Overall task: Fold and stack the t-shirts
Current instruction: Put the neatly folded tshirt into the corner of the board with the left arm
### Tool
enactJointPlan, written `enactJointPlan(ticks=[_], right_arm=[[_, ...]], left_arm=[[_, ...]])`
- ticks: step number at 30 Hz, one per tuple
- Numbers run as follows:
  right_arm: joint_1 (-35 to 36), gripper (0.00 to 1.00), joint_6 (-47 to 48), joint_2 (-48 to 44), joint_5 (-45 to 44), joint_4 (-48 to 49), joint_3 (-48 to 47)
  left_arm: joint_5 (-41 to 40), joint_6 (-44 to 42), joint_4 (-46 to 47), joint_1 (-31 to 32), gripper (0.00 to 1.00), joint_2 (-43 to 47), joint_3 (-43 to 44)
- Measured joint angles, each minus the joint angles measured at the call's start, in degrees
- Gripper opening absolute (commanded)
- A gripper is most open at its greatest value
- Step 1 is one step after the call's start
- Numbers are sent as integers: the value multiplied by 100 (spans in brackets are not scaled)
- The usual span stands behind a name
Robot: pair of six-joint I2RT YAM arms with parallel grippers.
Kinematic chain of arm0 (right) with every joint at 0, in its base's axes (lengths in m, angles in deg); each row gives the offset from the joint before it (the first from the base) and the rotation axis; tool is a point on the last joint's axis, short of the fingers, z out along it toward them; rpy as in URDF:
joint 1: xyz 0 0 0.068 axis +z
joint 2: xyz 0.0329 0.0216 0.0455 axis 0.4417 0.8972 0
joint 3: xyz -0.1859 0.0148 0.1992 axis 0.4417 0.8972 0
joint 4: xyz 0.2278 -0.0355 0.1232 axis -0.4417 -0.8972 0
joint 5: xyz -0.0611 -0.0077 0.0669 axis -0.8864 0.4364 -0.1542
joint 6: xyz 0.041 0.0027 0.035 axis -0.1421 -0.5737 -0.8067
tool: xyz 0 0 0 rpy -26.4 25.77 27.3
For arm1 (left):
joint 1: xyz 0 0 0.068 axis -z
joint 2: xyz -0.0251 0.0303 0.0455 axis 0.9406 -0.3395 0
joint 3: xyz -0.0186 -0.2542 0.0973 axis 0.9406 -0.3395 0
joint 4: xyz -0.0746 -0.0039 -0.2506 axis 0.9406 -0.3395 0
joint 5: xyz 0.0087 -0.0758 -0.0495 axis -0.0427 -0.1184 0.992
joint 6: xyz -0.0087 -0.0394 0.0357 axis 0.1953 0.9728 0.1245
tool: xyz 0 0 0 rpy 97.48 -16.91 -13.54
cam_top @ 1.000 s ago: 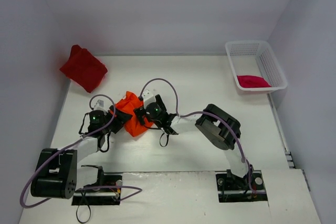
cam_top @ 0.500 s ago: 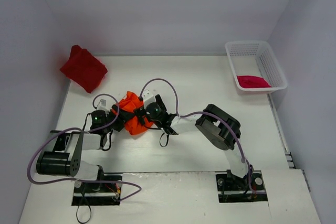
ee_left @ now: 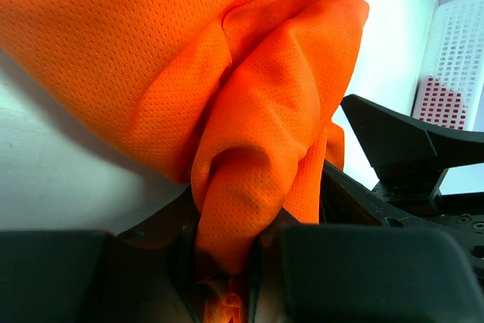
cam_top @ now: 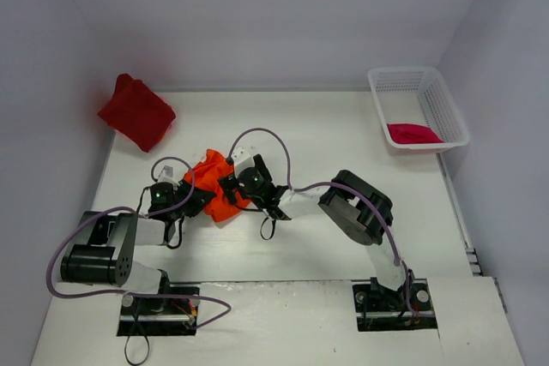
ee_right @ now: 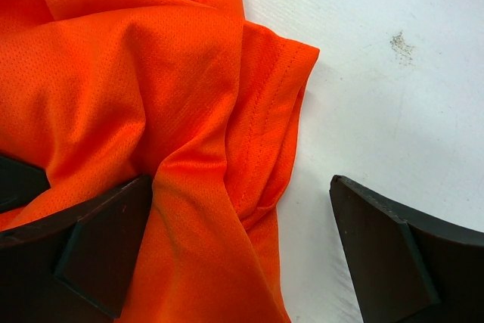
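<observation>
The left gripper [ee_left: 227, 266], open a second ago, now pinches a fold of the orange t-shirt [cam_top: 211, 167], which is bunched mid-surface [cam_top: 326, 139]. The right gripper [ee_right: 242, 225] stays spread wide over the shirt's hem. Farther back, the dark red t-shirt [cam_top: 135, 113] and the crimson-pink t-shirt [cam_top: 413, 133] in the white mesh basket [cam_top: 403, 72] are unmoved.

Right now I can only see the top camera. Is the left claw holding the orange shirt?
Observer: Yes. Its wrist camera shows the left gripper pinched shut on a fold of the orange shirt.
Operator: What about the other claw?
Observer: The right gripper is wide open, with the shirt's stitched edge lying loose between its fingers.
Operator: Is the table clean there?
Observer: Not quite; the table has a small dark smudge near that edge.
</observation>
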Motion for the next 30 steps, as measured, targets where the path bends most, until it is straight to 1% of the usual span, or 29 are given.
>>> enactJointPlan(ticks=[6,13,18,23,27,30], right_arm=[[-15,100,-2,0,0,2,0],[-9,100,-4,0,33,4,0],[-11,100,-46,-94,50,-4,114],[-87,100,20,-619,-81,-302,581],[-295,100,157,-1115,-407,-990,769],[-317,100,214,-1729,-557,-1449,824]], left_arm=[[-39,-13,-179,2,0,144,0],[-208,-138,-898,33,0,765,11],[-256,-192,-1248,50,0,1038,31],[-214,-192,-1403,92,0,1051,31],[-249,-195,-1432,92,0,1049,31],[-256,-192,-1438,92,0,1051,31]])
